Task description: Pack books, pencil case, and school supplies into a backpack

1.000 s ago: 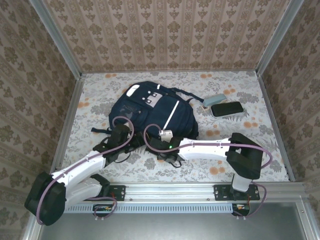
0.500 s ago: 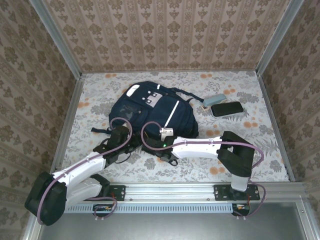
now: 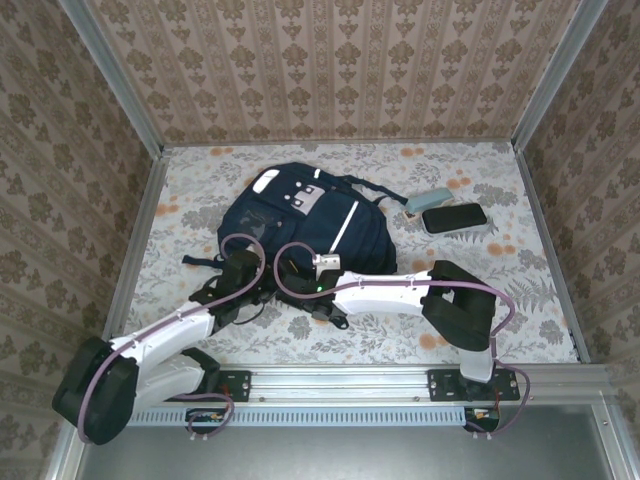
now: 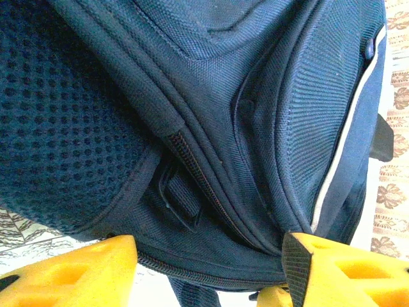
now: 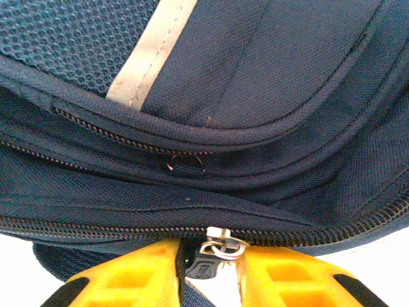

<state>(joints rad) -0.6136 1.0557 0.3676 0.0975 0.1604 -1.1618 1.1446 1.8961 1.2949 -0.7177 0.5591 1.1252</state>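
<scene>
Backpack [image 3: 300, 225] lies flat on the floral table [image 3: 500, 290], left of center, with its near edge at both grippers. Right gripper [image 5: 209, 259] has its yellow fingers pinched onto the zipper pull [image 5: 216, 248] on the pack's lower zipper line. Left gripper [image 4: 208, 272] has its fingers wide apart, straddling the pack's edge beside the mesh panel [image 4: 57, 128], gripping nothing.

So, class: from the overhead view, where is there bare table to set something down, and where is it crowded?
Free: the strip between backpack and left wall; the near-right patch between right arm, dark flat item and right wall. Crowded: the backpack's near edge, where both arms work, right jaws closed on the zipper pull.
</scene>
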